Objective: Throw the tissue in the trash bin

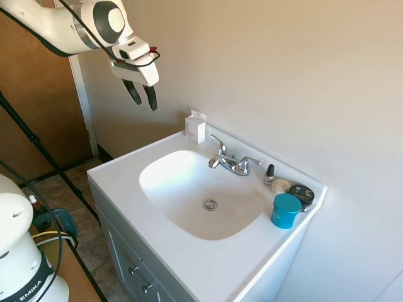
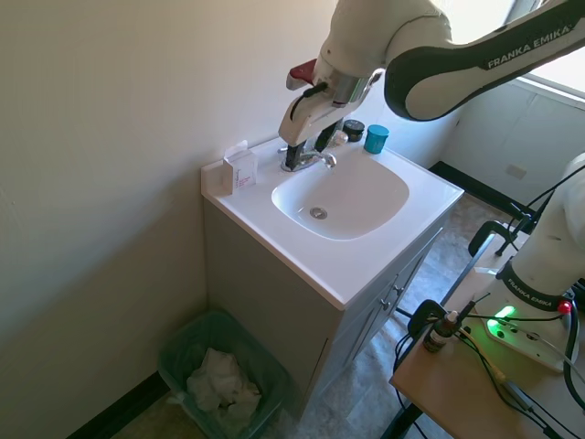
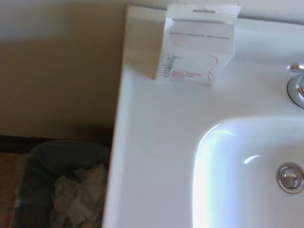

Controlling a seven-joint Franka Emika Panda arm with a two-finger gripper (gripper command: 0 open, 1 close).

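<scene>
The crumpled white tissue (image 2: 219,384) lies inside the green-lined trash bin (image 2: 179,345) on the floor beside the vanity's left side. The wrist view looks down on the tissue (image 3: 78,199) in the bin (image 3: 42,153) past the counter edge. My gripper (image 1: 145,105) hangs in the air above the back left corner of the white sink counter (image 1: 119,179), near the small white carton. Its dark fingers stand open with nothing between them. From the other side my gripper (image 2: 307,151) shows in front of the faucet.
A small white carton with pink print (image 1: 195,127) stands at the counter's back corner. The chrome faucet (image 1: 232,162) sits behind the basin (image 1: 189,189). A teal jar (image 1: 286,210), a dark tin and a small bottle stand at the far end. Walls run behind and beside the vanity.
</scene>
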